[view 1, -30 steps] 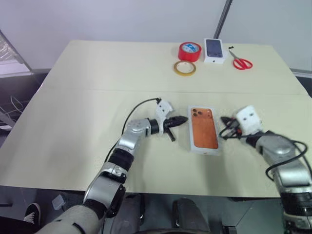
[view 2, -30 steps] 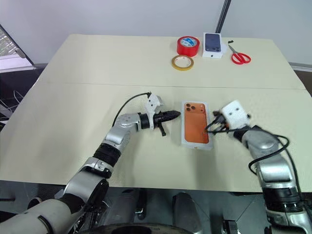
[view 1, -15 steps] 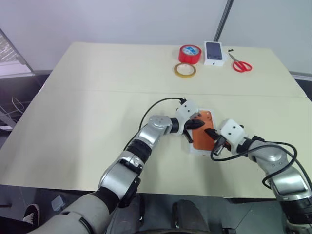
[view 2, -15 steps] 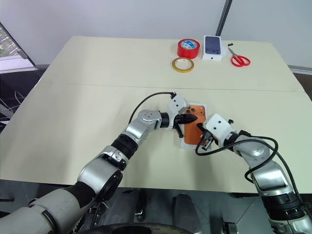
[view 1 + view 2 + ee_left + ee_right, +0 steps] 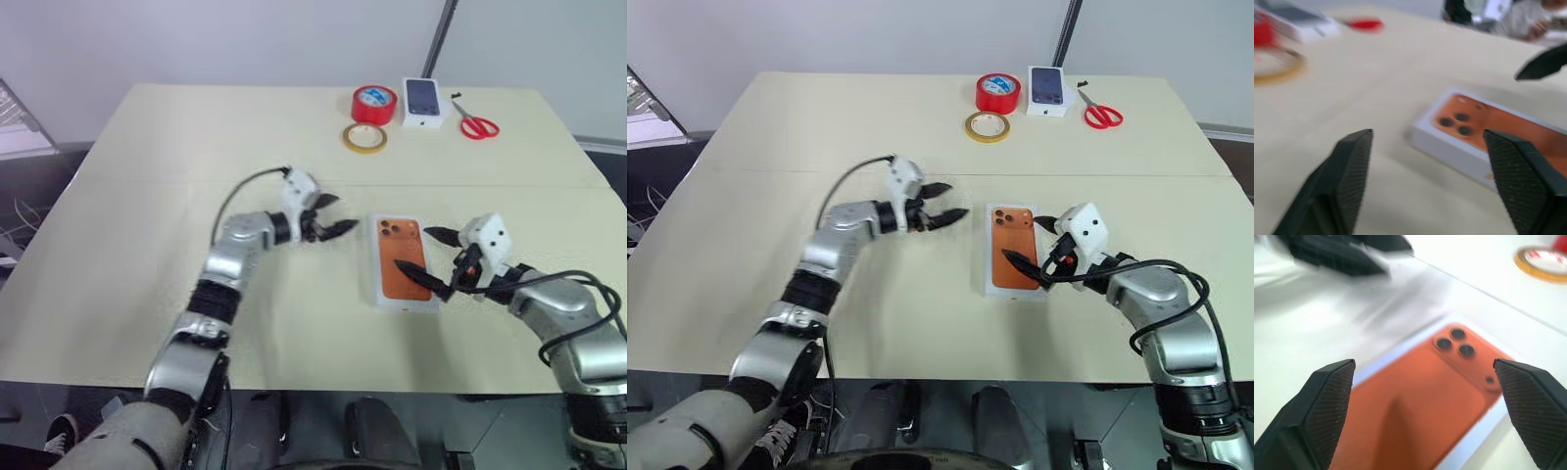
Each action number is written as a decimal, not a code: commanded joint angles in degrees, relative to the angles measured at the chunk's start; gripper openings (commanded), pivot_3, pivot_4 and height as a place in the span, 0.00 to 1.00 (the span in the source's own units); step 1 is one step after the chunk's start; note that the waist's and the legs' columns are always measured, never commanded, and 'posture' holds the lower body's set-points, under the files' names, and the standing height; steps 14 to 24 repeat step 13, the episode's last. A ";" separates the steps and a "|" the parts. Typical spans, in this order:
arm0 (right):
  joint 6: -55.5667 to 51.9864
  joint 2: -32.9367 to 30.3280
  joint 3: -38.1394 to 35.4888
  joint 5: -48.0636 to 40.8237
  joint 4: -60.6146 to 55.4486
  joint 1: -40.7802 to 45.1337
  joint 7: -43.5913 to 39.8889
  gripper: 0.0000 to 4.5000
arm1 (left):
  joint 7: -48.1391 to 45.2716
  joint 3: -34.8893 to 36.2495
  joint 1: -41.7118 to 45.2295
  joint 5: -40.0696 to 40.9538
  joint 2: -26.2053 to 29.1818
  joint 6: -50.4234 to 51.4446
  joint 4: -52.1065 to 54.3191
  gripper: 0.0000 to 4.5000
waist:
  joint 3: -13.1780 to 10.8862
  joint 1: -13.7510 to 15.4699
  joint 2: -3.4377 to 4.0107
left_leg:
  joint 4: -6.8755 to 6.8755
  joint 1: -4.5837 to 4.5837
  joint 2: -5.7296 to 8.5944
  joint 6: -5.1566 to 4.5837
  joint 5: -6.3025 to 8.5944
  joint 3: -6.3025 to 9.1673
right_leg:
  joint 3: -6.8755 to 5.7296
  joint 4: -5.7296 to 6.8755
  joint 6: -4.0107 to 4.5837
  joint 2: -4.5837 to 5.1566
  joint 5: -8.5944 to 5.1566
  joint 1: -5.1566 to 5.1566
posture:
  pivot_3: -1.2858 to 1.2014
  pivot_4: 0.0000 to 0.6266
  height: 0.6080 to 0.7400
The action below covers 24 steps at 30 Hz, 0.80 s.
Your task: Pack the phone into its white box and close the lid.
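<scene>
Phone (image 5: 403,258), copper-orange with a dark lens cluster at its far corner, is a picture on the lid of the closed white cardboard box (image 5: 373,284), whose white border frames it on all sides. The box sits on the beige table (image 5: 147,196), toward the near edge and right of centre, with bare tabletop all around it.

The left gripper (image 5: 328,222) hangs just off the box's left side, pointing level toward it, black fingers (image 5: 1349,171) spread and empty. The right gripper (image 5: 423,257) reaches in from the right, fingers wide apart, one tip over the lid.

Red tape roll (image 5: 374,103), yellow tape ring (image 5: 364,137), closed white phone-picture box (image 5: 422,101) and red-handled scissors (image 5: 475,121) line the far edge.
</scene>
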<state>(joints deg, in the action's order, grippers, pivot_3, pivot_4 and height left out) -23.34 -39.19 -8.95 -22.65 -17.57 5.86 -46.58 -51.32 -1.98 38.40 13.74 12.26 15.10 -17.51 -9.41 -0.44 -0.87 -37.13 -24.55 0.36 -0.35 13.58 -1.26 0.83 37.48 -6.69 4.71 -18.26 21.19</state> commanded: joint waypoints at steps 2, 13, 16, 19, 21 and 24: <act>5.51 -3.08 -4.07 -1.38 0.36 -1.17 -5.26 0.99 | -3.55 4.07 -8.67 4.69 7.75 2.65 11.67 0.82 | 0.00 -0.14 0.01 | -0.02 0.04 0.00 0.00 0.00 0.00 | 0.00 0.01 0.00 0.01 0.00 -0.04 | 0.52 0.24 0.91; 13.95 -9.09 -4.90 1.36 15.64 0.85 -14.18 0.99 | -2.43 14.07 -25.09 11.88 18.37 7.03 17.62 0.82 | -0.01 -0.06 0.02 | 0.04 0.13 0.04 0.01 0.01 0.01 | -0.03 -0.02 0.03 0.22 0.00 -0.10 | 0.52 0.24 0.91; 13.95 -9.09 -4.90 1.36 15.64 0.85 -14.18 0.99 | -2.43 14.07 -25.09 11.88 18.37 7.03 17.62 0.82 | -0.01 -0.06 0.02 | 0.04 0.13 0.04 0.01 0.01 0.01 | -0.03 -0.02 0.03 0.22 0.00 -0.10 | 0.52 0.24 0.91; 13.95 -9.09 -4.90 1.36 15.64 0.85 -14.18 0.99 | -2.43 14.07 -25.09 11.88 18.37 7.03 17.62 0.82 | -0.01 -0.06 0.02 | 0.04 0.13 0.04 0.01 0.01 0.01 | -0.03 -0.02 0.03 0.22 0.00 -0.10 | 0.52 0.24 0.91; 13.95 -9.09 -4.90 1.36 15.64 0.85 -14.18 0.99 | -2.43 14.07 -25.09 11.88 18.37 7.03 17.62 0.82 | -0.01 -0.06 0.02 | 0.04 0.13 0.04 0.01 0.01 0.01 | -0.03 -0.02 0.03 0.22 0.00 -0.10 | 0.52 0.24 0.91; 13.95 -9.09 -4.90 1.36 15.64 0.85 -14.18 0.99 | -2.43 14.07 -25.09 11.88 18.37 7.03 17.62 0.82 | -0.01 -0.06 0.02 | 0.04 0.13 0.04 0.01 0.01 0.01 | -0.03 -0.02 0.03 0.22 0.00 -0.10 | 0.52 0.24 0.91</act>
